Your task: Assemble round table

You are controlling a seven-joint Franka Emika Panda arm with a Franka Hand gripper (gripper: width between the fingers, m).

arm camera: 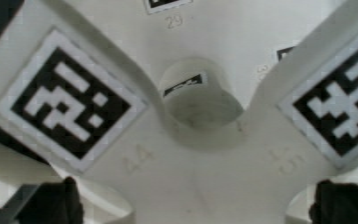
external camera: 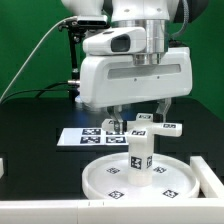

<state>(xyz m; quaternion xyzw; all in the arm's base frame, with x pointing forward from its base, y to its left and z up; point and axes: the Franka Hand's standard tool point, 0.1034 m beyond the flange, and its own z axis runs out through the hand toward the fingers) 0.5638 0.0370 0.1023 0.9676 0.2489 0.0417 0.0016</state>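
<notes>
The large round disc [external camera: 96,181] lies flat at the front of the black table, and the short cylinder leg [external camera: 140,153] stands upright at its middle. On top of the leg sits the cross-shaped foot [external camera: 158,128], white with black-and-white tags. My gripper [external camera: 137,114] hangs low over the foot, open. In the wrist view the foot [arm camera: 202,100] fills the picture, with its round hub between two tagged arms. It sits between my dark fingertips [arm camera: 48,200], which stand wide apart on either side. Whether they touch it I cannot tell.
The marker board [external camera: 83,136] lies to the exterior view's left of the foot. A white rail [external camera: 50,213] runs along the table's front edge, and a white block [external camera: 206,172] stands at the disc's right. A green backdrop is behind.
</notes>
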